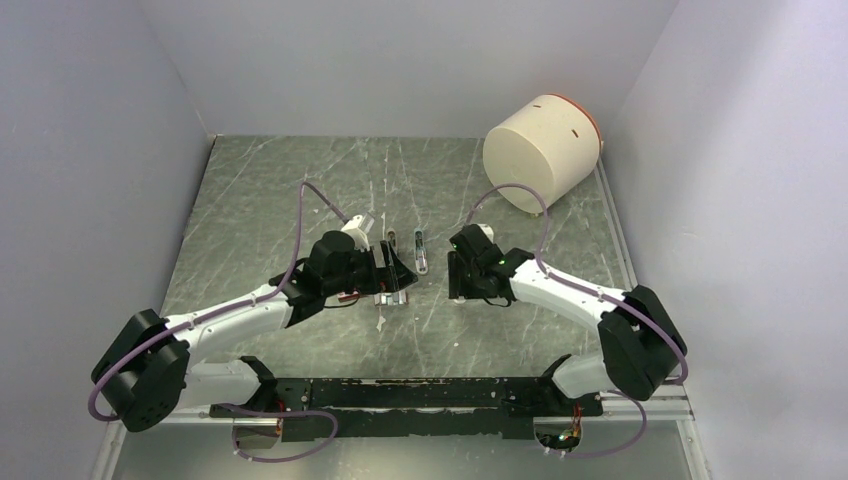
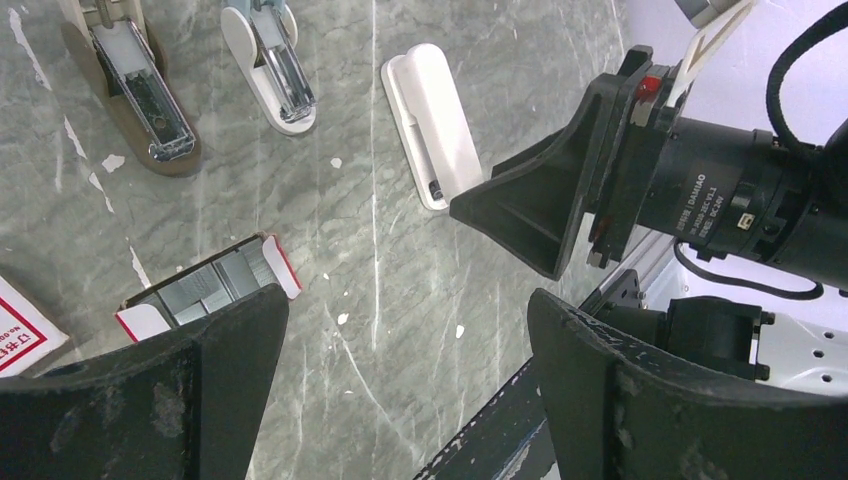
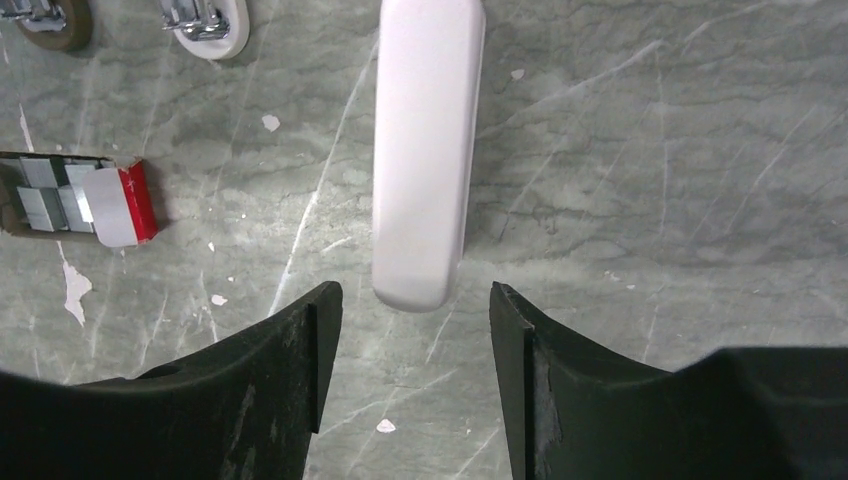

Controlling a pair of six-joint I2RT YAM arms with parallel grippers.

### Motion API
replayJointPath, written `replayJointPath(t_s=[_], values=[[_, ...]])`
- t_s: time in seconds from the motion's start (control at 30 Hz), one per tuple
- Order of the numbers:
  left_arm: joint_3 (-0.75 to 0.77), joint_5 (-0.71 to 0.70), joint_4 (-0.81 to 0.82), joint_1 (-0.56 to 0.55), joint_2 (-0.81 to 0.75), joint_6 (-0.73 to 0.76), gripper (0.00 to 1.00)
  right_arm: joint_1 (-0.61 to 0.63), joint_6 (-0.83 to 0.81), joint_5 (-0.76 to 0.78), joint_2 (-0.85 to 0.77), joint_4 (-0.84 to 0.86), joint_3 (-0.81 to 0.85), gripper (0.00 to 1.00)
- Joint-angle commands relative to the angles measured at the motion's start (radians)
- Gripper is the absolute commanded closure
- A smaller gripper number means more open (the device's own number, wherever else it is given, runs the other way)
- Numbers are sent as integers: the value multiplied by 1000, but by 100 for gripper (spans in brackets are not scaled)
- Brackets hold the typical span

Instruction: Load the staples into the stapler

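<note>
- The table is grey-green stone with pale streaks. White walls stand around it.
- A big cream tub lies tipped over in the far right corner. It has an orange rim at its back.
- The left arm and the right arm both reach in to the middle of the table. Their tips are near each other.
- The left gripper hangs well above the table. Its black fingers are spread wide and hold nothing.
- The right gripper also has its fingers apart, with nothing between them.
- A long white stapler lies flat on the table. Its rounded end sits just in front of the gap in the right gripper.
- A brown stapler and a second white stapler lie side by side further off. Both are open, with shiny metal showing.
- The staples lie on the table, left of the long white stapler. They are a small silvery block in an open wrap with a red and white end. They sit below the left gripper, and they do not touch.
- Tiny white flecks dot the table.
</note>
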Motion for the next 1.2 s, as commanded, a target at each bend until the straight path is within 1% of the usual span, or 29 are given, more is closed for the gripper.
replayJointPath(t_s=[0.0, 0.07, 0.13, 0.2, 0.3, 0.33, 0.5, 0.53, 0.6, 0.67, 0.73, 0.8, 0.83, 0.9, 0.97, 1.03, 1.17], values=[[2, 3, 24, -6, -7, 10, 7, 32, 30, 38, 19, -7, 19, 42], [-17, 30, 70, -6, -6, 20, 8, 36, 39, 58, 39, -6, 28, 46], [-51, 59, 136, -4, -11, 21, 10, 37, 48, 82, 51, -3, 33, 52], [-65, 70, 166, -4, -10, 26, 11, 36, 54, 96, 59, 4, 36, 55], [-69, 74, 171, -5, -6, 34, 11, 36, 65, 117, 72, 10, 43, 59], [-71, 75, 175, -5, -5, 36, 11, 36, 65, 120, 71, 20, 42, 62], [-68, 73, 180, -5, 5, 39, 14, 34, 45, 67, 45, 121, 12, 69], [-67, 73, 181, -6, 11, 39, 14, 32, 44, 61, 46, 132, 10, 70], [-66, 72, 187, -7, 23, 31, 15, 30, 47, 59, 48, 141, 14, 76], [-64, 68, 192, -5, 36, 17, 17, 28, 57, 58, 33, 150, 14, 79], [-45, 62, 184, -6, 53, -20, 19, 23, 78, 43, -4, 173, -1, 80], [-1, 39, 115, -7, 81, -89, 21, 11, 115, 16, -49, 207, -29, 81], [15, 41, 104, -11, 95, -117, 24, 5, 138, 1, -74, 226, -46, 82], [39, 27, 119, -33, 121, -144, 28, -5, 194, -34, -128, 269, -99, 82], [78, -27, 84, -65, 158, -143, 31, -14, 250, -57, -178, 308, -142, 82], [120, -43, 60, -84, 208, -137, 35, -22, 303, -74, -233, 333, -178, 82], [148, -36, 148, -115, 286, -128, 45, -40, 383, -127, -315, 387, -235, 83]])
